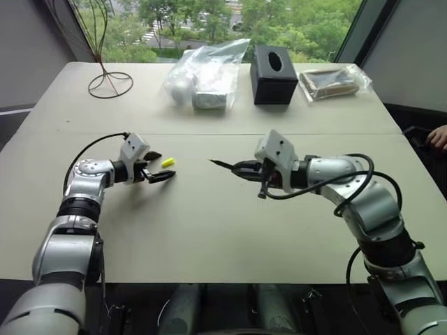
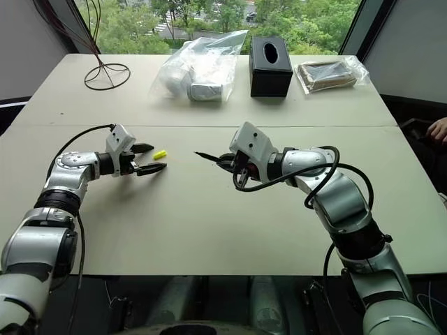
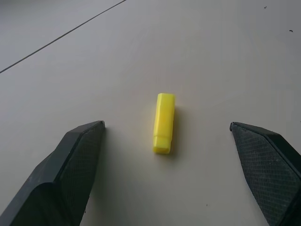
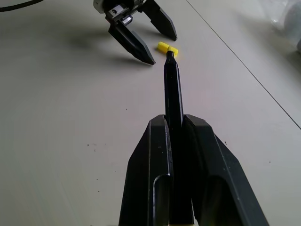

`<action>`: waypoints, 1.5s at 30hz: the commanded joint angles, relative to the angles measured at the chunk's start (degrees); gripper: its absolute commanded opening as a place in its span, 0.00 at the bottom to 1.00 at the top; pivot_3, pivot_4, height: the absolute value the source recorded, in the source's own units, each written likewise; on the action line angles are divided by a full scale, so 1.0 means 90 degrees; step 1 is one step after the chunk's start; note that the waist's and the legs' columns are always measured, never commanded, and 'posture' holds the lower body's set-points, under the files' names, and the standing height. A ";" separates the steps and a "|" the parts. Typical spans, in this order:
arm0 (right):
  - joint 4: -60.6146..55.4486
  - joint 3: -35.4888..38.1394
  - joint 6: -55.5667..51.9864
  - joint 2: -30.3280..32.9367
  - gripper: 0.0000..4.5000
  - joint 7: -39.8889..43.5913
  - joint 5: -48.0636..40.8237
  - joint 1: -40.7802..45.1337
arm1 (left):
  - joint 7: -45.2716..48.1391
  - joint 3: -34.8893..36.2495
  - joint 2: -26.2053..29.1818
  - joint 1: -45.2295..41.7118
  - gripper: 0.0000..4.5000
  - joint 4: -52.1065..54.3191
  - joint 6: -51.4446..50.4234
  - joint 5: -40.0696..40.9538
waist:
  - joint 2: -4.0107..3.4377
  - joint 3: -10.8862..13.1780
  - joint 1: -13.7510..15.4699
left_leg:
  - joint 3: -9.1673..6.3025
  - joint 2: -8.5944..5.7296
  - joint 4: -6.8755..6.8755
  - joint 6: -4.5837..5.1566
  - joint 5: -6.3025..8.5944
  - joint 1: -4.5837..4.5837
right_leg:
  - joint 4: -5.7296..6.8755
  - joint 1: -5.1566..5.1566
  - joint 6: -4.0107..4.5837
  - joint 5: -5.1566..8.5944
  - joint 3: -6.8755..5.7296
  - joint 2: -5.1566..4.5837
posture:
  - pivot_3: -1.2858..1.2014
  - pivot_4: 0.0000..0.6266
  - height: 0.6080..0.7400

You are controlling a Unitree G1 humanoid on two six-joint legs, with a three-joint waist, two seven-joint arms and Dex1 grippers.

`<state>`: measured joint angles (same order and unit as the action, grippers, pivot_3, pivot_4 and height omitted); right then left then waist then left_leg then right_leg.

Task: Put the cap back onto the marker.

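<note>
A: Report surrounding items and any obstructions.

B: The table (image 1: pixel 209 230) carries four items along its far edge: a wire stand (image 1: pixel 110 82) at far left, a clear plastic bag (image 1: pixel 202 80) with grey contents, a black tissue box (image 1: pixel 274 74), and a second clear packet (image 1: pixel 334 82) with a brown item at far right. All are well apart from the work area. A person's hand (image 1: pixel 438 137) shows at the right edge, off the table. Nothing lies between the two grippers except bare tabletop.

A: Location and axis of the cap?

B: The cap (image 3: pixel 164 122) lies flat on the table, left of centre, between the spread fingers of the left gripper (image 1: pixel 162 166). In the left wrist view its long axis runs roughly along the gripper's pointing direction, with the stepped end toward the camera. It touches neither finger.

A: State of the left gripper?

B: Fully spread, holding nothing, low over the table, straddling the cap.

A: Marker and right gripper?

B: The right gripper (image 4: pixel 174 123) is clamped on the marker (image 4: pixel 172 89). The marker sits above the table near centre, long axis lying left–right, tip (image 1: pixel 211 161) pointing left toward the cap. The tip is apart from the cap.
</note>
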<state>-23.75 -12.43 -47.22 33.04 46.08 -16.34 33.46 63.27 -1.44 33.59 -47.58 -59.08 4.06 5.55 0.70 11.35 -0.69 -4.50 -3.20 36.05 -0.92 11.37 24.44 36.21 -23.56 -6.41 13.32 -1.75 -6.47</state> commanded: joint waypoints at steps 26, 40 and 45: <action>-0.0070 0.0378 0.0213 0.0394 0.00 -0.0129 -0.0105 -0.0065 | -0.0094 0.0082 -0.0204 -0.0393 0.00 -0.0552 0.0522 -0.0352 | 0.0003 -0.0002 0.0009 | -0.0004 0.0000 0.0006 0.0000 0.0000 -0.0001 | 0.0000 0.0007 -0.0001 0.0000 -0.0002 -0.0001 | 0.52 0.24 1.00; 0.1389 0.0282 0.1805 0.1338 0.00 0.1291 0.0206 0.0573 | 0.1870 -0.0327 0.0100 -0.0291 0.00 0.3077 -0.0264 0.0169 | 0.0010 0.0004 -0.0041 | 0.0001 0.0004 -0.0005 0.0000 0.0000 0.0005 | -0.0006 -0.0002 0.0000 0.0001 -0.0002 0.0000 | 0.52 0.24 1.00; 0.1422 0.0183 0.1951 0.1234 0.00 0.1524 0.0262 0.0772 | 0.2061 -0.0432 0.0008 -0.0357 0.00 0.3605 -0.0556 0.0330 | 0.0009 0.0004 -0.0020 | -0.0001 0.0005 0.0000 0.0000 0.0000 0.0006 | -0.0005 0.0000 0.0000 0.0001 -0.0002 0.0000 | 0.52 0.24 1.00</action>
<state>-9.90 -10.98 -30.77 44.22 59.11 -14.08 38.96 81.23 -5.58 33.50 -50.06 -29.06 -0.07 6.89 0.78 11.39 -0.86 -4.51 -3.15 36.06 -0.92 11.37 24.49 36.16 -23.56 -6.42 13.33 -1.77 -6.47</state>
